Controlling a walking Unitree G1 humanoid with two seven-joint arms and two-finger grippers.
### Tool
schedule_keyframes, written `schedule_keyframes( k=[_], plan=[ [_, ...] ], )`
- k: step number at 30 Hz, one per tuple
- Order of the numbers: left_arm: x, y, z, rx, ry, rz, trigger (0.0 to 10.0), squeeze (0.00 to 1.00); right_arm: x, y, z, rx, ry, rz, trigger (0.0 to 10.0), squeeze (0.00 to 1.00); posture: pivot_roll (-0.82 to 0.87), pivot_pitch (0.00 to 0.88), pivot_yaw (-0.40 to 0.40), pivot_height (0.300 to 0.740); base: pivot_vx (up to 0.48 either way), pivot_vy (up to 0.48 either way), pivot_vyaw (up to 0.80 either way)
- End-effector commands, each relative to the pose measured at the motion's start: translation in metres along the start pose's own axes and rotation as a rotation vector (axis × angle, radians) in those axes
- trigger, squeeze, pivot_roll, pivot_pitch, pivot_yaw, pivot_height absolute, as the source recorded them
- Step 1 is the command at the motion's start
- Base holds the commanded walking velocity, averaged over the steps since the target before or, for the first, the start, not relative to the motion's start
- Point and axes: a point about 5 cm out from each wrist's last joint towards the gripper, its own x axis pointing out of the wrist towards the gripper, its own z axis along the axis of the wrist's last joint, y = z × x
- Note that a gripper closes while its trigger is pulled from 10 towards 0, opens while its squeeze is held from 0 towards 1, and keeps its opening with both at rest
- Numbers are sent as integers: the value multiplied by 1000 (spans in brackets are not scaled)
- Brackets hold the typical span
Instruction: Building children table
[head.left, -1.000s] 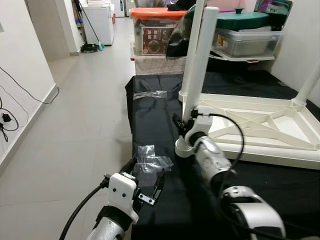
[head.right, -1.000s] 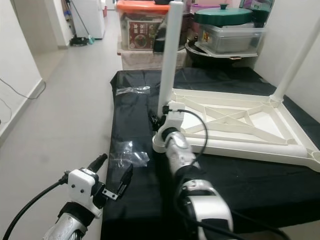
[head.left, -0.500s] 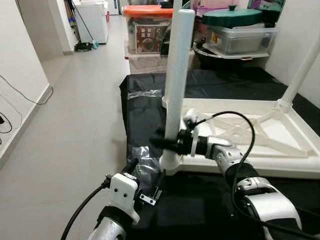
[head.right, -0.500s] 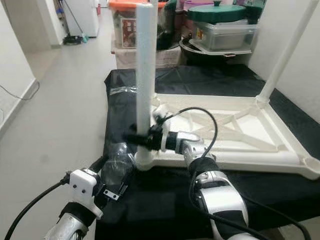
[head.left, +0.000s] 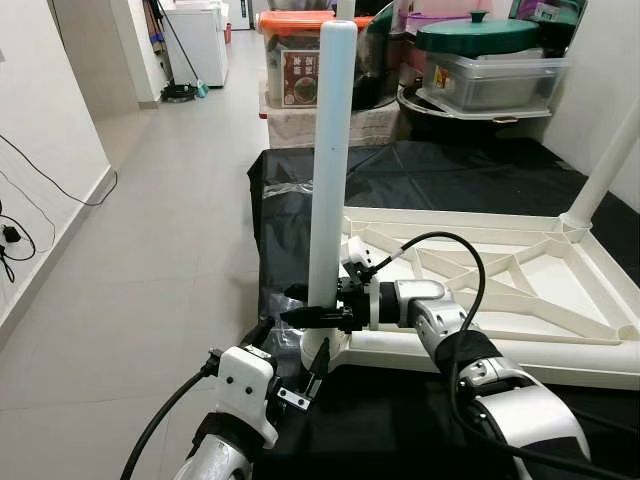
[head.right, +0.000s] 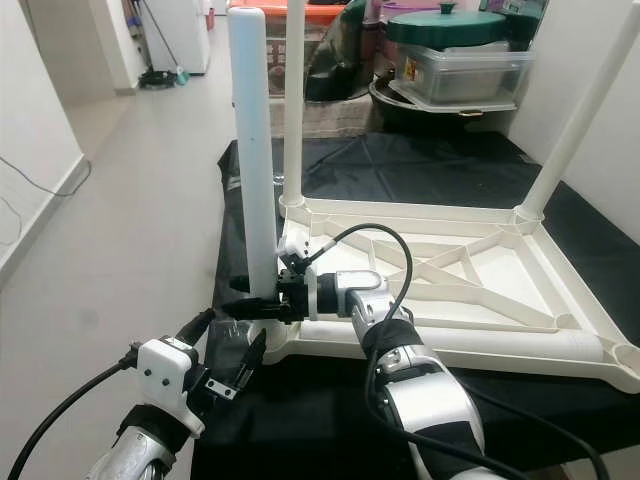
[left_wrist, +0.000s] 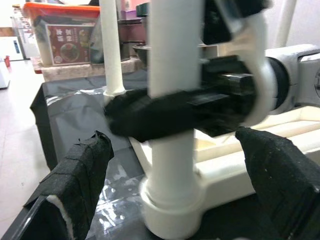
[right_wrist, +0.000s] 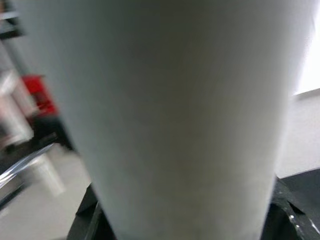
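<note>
A white children's table (head.left: 500, 345) lies upside down on a black cloth (head.left: 400, 170). Its near-left leg (head.left: 330, 160) stands upright in the corner socket. My right gripper (head.left: 300, 315) reaches in from the right and is shut on this leg just above its base; in the right wrist view the leg (right_wrist: 185, 115) is pressed close to the camera. My left gripper (head.left: 290, 350) hovers low in front of that corner, open, its fingers (left_wrist: 75, 185) spread either side of the leg's base without touching it. Two more legs (head.right: 293, 100) stand at the far corners.
Crumpled clear plastic (head.left: 292, 188) lies on the cloth behind the leg. Stacked storage boxes (head.left: 300, 70) and a green-lidded pot (head.left: 490, 35) crowd the back. Tiled floor (head.left: 170, 200) runs along the left, with a white wall (head.left: 40, 110) beyond it.
The table has shifted. My right arm has swung round to come at the leg from the right, and its fingers have closed on it. The leg stands straighter than a second ago.
</note>
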Motion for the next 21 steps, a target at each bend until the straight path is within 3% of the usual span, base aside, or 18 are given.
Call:
schedule_keyframes(
  k=[1, 2, 4, 6, 7, 8, 9, 10, 12, 13, 16, 20, 21],
  plan=[
    [-1, 0, -4, 6, 20, 1, 10000, 0, 4, -2, 0, 33, -21, -57, 0, 0, 29, 0, -27, 740, 0, 0, 0],
    [-1, 0, -4, 5, 20, 1, 10000, 0, 7, -8, 2, 13, -47, -184, 0, 0, 21, 0, -26, 740, 0, 0, 0],
    [-1, 0, -4, 5, 20, 1, 10000, 0, 7, -8, 2, 13, -47, -184, 0, 0, 21, 0, -26, 740, 0, 0, 0],
    [-1, 0, -4, 5, 20, 2, 10000, 0, -4, -31, -2, 39, -33, -700, 0, 0, 15, 0, -22, 740, 0, 0, 0],
    [-1, 0, -4, 5, 20, 2, 10000, 0, -4, -31, -2, 39, -33, -700, 0, 0, 15, 0, -22, 740, 0, 0, 0],
    [-1, 0, -4, 5, 21, 1, 10000, 0, -22, -41, -9, 76, -28, -999, 0, 0, 15, 0, -22, 740, 0, 0, 0],
    [-1, 0, -4, 5, 22, 0, 10000, 0, -35, -46, -14, 105, -20, -1187, 0, 0, 15, 0, -22, 740, 0, 0, 0],
    [-1, 0, -4, 5, 22, 0, 10000, 0, -35, -46, -14, 105, -20, -1187, 0, 0, 15, 0, -22, 740, 0, 0, 0],
    [0, 1, -4, 6, 23, -1, 10000, 0, -49, -45, -22, 152, -56, -1405, 0, 0, 15, 0, -22, 740, 0, 0, 0],
    [0, 1, -4, 7, 23, -1, 10000, 0, -51, -44, -24, 160, -73, -1452, 0, 0, 15, 0, -22, 740, 0, 0, 0],
    [0, 1, -4, 7, 23, -2, 10000, 0, -51, -41, -27, 178, -88, -1497, 0, 0, 15, 0, -22, 740, 0, 0, 0],
    [0, 1, -4, 7, 22, 0, 10000, 0, -32, -32, -31, 238, -126, -1500, 0, 0, 11, 0, -22, 740, 0, 0, 0],
    [0, 1, -4, 6, 22, -1, 10000, 0, -27, -31, -30, 231, -118, -1466, 9686, 0, 11, 0, -22, 740, 0, 0, 0]
  ],
)
